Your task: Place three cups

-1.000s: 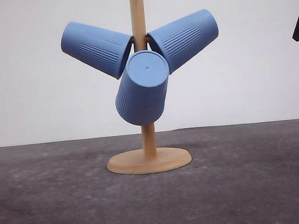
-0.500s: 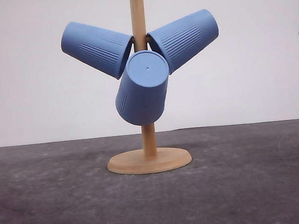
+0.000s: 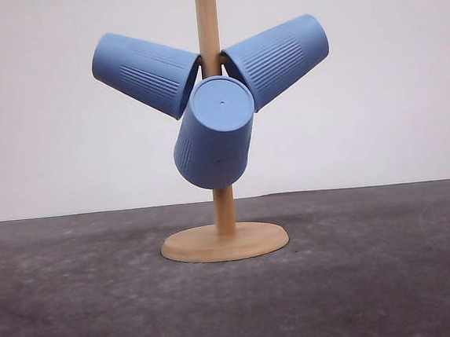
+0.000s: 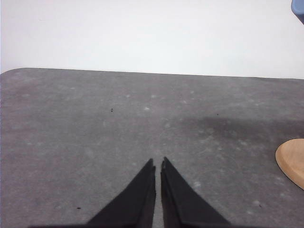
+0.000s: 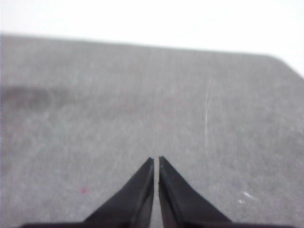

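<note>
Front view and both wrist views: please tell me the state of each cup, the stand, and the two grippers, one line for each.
Left cup: hung on the stand, base pointing up-left.
Right cup: hung on the stand, base pointing up-right.
Middle cup: hung on the stand, base facing the camera.
Stand: upright on the table.
Left gripper: jaws shut, empty.
Right gripper: jaws shut, empty.
</note>
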{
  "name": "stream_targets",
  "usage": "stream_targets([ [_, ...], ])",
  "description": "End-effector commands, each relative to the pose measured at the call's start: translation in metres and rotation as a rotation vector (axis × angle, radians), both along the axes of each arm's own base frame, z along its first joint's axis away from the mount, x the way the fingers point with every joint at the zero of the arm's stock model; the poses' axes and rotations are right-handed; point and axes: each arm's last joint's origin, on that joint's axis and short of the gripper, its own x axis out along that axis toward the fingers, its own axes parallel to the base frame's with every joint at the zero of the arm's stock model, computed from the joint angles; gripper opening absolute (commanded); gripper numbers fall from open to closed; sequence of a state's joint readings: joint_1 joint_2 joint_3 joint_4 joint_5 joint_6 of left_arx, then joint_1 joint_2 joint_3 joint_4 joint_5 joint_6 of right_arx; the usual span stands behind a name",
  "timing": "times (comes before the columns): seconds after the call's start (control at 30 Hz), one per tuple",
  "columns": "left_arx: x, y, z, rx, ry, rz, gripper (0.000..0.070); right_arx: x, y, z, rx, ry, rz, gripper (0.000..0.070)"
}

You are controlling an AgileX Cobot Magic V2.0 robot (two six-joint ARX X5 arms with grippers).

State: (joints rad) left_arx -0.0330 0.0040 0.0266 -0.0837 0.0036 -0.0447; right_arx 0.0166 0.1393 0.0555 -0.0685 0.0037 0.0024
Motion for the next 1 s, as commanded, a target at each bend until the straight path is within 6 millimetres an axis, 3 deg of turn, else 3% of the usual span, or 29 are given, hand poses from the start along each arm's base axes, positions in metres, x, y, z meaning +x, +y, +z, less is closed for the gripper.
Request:
stream_targets([
  [0.0, 0.0008, -0.0001, -0.004, 0.0, 0.005, -0.003, 0.0, -0.0029, -0.0003, -0.0041, 0.037, -0.046, -0.01, 0.0015],
  [0.97, 0.0008, -0.0001, -0.0039, 0.0, 0.005, -0.003, 0.0, -0.0066, -0.002, -0.0075, 0.04, -0.056, -0.041, 0.0015],
])
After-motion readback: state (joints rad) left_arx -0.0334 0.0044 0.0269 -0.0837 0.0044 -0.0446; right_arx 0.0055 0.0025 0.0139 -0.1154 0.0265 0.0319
